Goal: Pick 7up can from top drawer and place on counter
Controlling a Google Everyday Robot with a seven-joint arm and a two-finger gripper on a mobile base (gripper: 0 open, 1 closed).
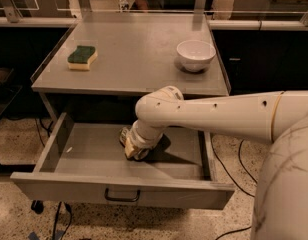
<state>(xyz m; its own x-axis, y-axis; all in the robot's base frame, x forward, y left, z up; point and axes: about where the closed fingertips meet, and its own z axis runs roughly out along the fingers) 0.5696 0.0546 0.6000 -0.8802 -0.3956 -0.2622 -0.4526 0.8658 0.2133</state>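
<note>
The top drawer (84, 156) stands pulled open below the counter (129, 54). My white arm reaches down into it from the right. My gripper (132, 147) is low over the drawer floor, left of its middle, right at the 7up can (141, 154). Only a shiny silver end and a bit of the can's greenish side show under the wrist; the rest is hidden by the gripper. The can is low in the drawer, at or near its floor.
A white bowl (195, 54) sits at the right of the counter and a green and yellow sponge (82, 57) at its left. The drawer has a dark handle (122, 196) on its front panel. Cables lie on the speckled floor (14, 149).
</note>
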